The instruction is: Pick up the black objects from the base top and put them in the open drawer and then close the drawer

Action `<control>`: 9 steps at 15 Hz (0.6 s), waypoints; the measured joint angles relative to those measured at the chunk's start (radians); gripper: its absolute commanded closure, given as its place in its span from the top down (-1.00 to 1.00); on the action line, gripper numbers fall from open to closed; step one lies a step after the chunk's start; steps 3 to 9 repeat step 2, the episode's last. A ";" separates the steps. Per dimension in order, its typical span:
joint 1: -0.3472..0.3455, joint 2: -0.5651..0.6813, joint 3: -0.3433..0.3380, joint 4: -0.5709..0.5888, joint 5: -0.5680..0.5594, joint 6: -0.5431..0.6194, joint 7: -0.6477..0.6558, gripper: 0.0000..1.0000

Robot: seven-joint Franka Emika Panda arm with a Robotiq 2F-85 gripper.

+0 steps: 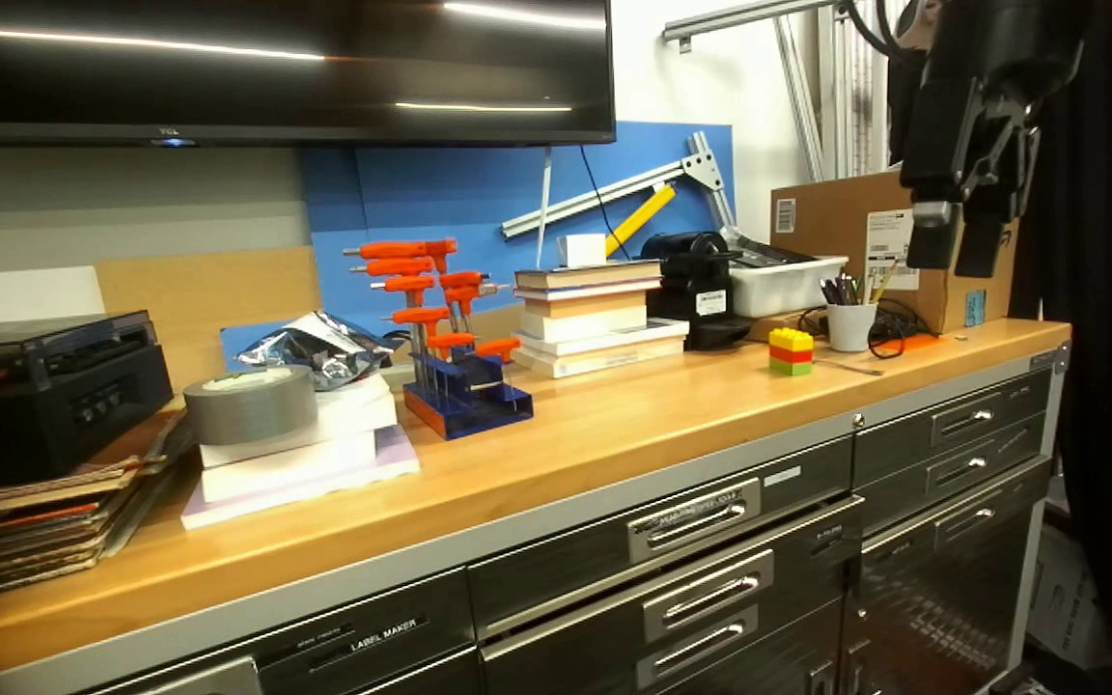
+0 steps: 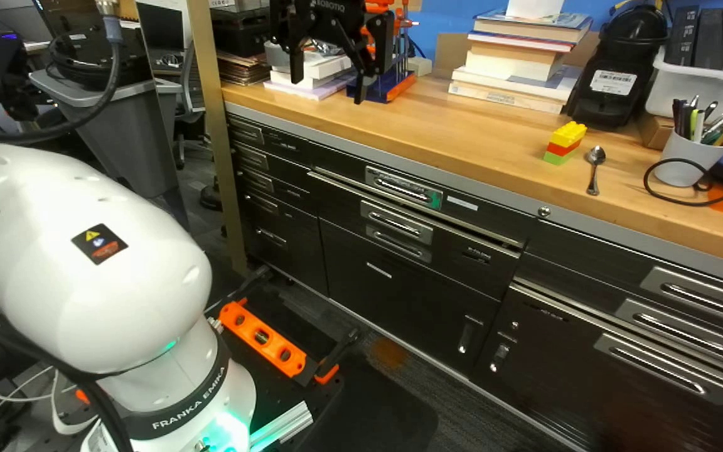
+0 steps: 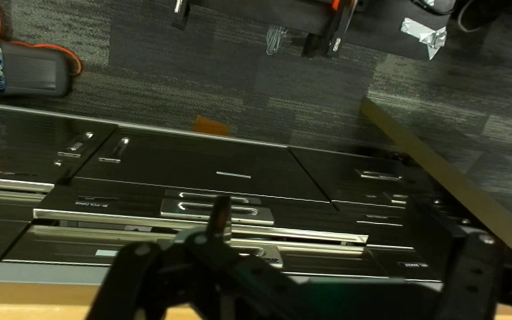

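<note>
The slightly open drawer is in the middle of the dark cabinet, in both exterior views (image 1: pixel 797 569) (image 2: pixel 455 252); its front stands out a little. In the wrist view the drawer (image 3: pixel 140 195) shows a narrow gap along its top edge. The wooden top (image 1: pixel 614 415) (image 2: pixel 474 129) is above it. No loose black object that I can identify lies there; a black device (image 1: pixel 696 290) (image 2: pixel 609 81) stands by the books. My gripper (image 1: pixel 959 256) (image 2: pixel 330 91) is open and empty, raised above the cabinet; its fingers are wide apart in the wrist view (image 3: pixel 320 218).
Book stacks (image 1: pixel 595 323) (image 2: pixel 515 69), a hex key stand (image 1: pixel 469 396), a block stack (image 1: pixel 792 352) (image 2: pixel 564 143), a spoon (image 2: pixel 595 166) and a pen cup (image 1: pixel 851 326) (image 2: pixel 688 157) stand or lie on the top. A tape roll (image 1: pixel 252 410) sits on books. A post (image 2: pixel 211 144) rises at the cabinet's end.
</note>
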 measured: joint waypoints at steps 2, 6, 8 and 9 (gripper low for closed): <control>0.000 0.000 0.000 0.000 0.000 0.000 0.000 1.00; 0.000 0.000 0.000 0.000 0.000 0.000 0.000 1.00; 0.000 0.000 0.000 0.000 0.000 0.000 0.000 1.00; 0.000 0.000 0.000 0.000 0.000 0.000 0.000 1.00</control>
